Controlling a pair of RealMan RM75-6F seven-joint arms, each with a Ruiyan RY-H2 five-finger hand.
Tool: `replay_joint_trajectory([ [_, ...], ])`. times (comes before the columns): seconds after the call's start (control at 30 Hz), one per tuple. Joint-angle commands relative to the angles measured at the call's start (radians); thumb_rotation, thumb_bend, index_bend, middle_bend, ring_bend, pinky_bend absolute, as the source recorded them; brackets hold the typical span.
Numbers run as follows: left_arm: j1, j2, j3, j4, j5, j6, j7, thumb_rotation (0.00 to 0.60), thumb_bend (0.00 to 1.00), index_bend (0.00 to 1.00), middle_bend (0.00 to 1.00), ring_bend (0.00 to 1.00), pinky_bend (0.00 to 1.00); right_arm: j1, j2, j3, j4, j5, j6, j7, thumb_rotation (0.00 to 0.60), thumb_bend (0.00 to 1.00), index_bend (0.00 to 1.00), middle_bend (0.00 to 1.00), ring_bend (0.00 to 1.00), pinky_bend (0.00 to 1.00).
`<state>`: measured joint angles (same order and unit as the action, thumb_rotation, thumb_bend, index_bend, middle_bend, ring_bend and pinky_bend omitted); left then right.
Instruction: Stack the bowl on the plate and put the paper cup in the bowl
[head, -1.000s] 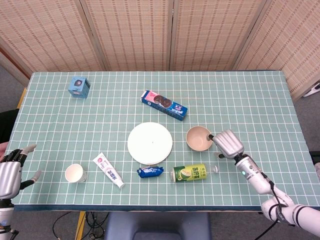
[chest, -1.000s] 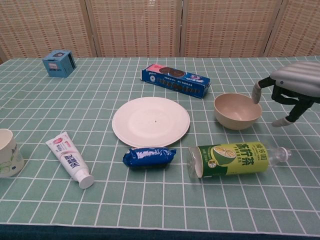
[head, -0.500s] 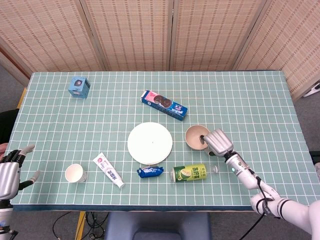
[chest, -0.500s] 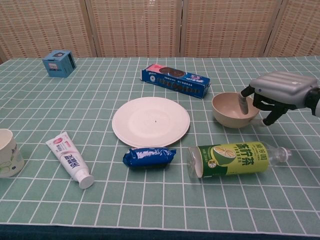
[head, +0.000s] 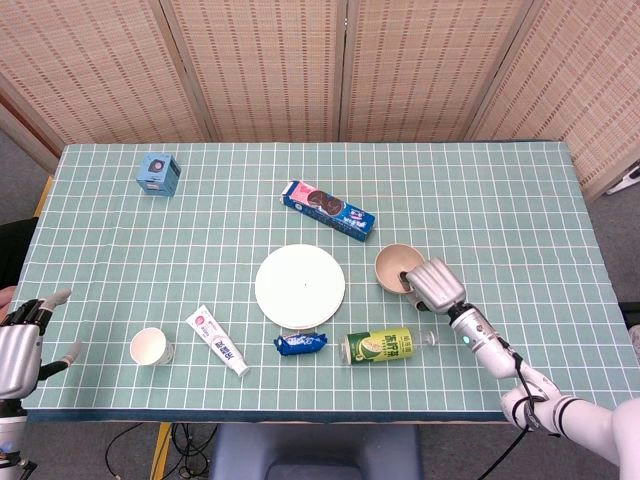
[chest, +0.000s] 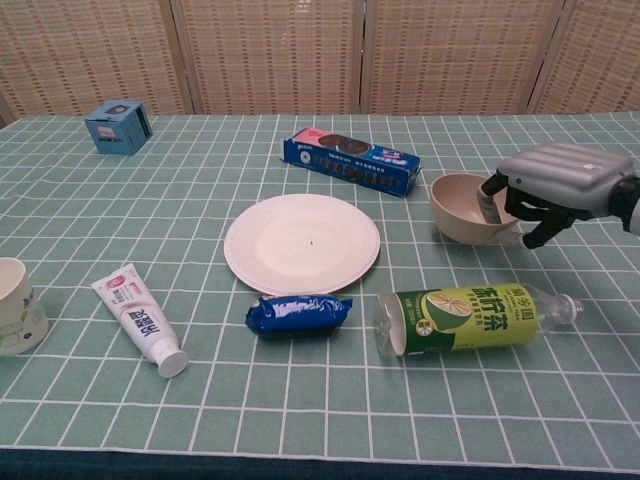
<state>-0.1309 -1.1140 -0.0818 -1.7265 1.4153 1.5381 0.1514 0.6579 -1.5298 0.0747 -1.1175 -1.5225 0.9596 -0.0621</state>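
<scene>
Green grid tablecloth (head: 500, 190), wicker screens behind. Your right hand (chest: 560, 180) grips the bowl (chest: 462, 207) by its right rim, thumb outside, bowl tilted, right of the plate (chest: 302, 243). Paper cup (head: 150, 346) sits near-left. Left hand (head: 22, 340) at near-left edge, fingers spread, holding nothing.

I read both views as bright and evenly lit, diffuse light from above; shadows are short and soft. The right hand (chest: 560, 185) throws only a faint shadow on the table (chest: 300, 420) beneath it. Its silver back shows a mild sheen, no blown glare. Focus is sharp throughout, no motion blur. The head view bows slightly toward its edges.
</scene>
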Motion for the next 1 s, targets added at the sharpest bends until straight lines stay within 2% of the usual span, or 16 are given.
replay_joint_trajectory([
  [0.03,0.001,0.001,-0.002,-0.001,0.0,0.0,-0.001,0.6,0.22,0.19,0.3,0.25,0.35,0.005,0.02,0.006,-0.032,-0.011,0.022,-0.008,0.6,0.4,0.59,0.92,0.91,1.0],
  [0.23,0.004,0.007,-0.004,-0.01,0.006,0.0,0.006,0.6,0.22,0.19,0.3,0.25,0.35,0.064,0.048,0.033,-0.126,-0.026,-0.003,-0.054,0.6,0.4,0.6,0.92,0.91,1.0],
  [0.43,0.01,0.011,-0.003,-0.021,0.012,0.003,0.015,0.6,0.22,0.19,0.3,0.25,0.35,0.16,0.015,0.078,-0.189,-0.007,-0.091,-0.091,0.6,0.4,0.6,0.92,0.91,1.0],
  [0.73,0.021,0.017,-0.003,-0.025,0.013,0.008,0.014,0.6,0.22,0.19,0.29,0.25,0.35,0.282,-0.104,0.11,-0.127,0.056,-0.221,-0.147,0.6,0.4,0.6,0.92,0.91,1.0],
  [1.0,0.031,0.016,0.0,-0.015,0.013,0.009,0.005,0.6,0.22,0.19,0.29,0.25,0.35,0.329,-0.174,0.109,-0.06,0.088,-0.253,-0.193,0.6,0.4,0.6,0.92,0.91,1.0],
])
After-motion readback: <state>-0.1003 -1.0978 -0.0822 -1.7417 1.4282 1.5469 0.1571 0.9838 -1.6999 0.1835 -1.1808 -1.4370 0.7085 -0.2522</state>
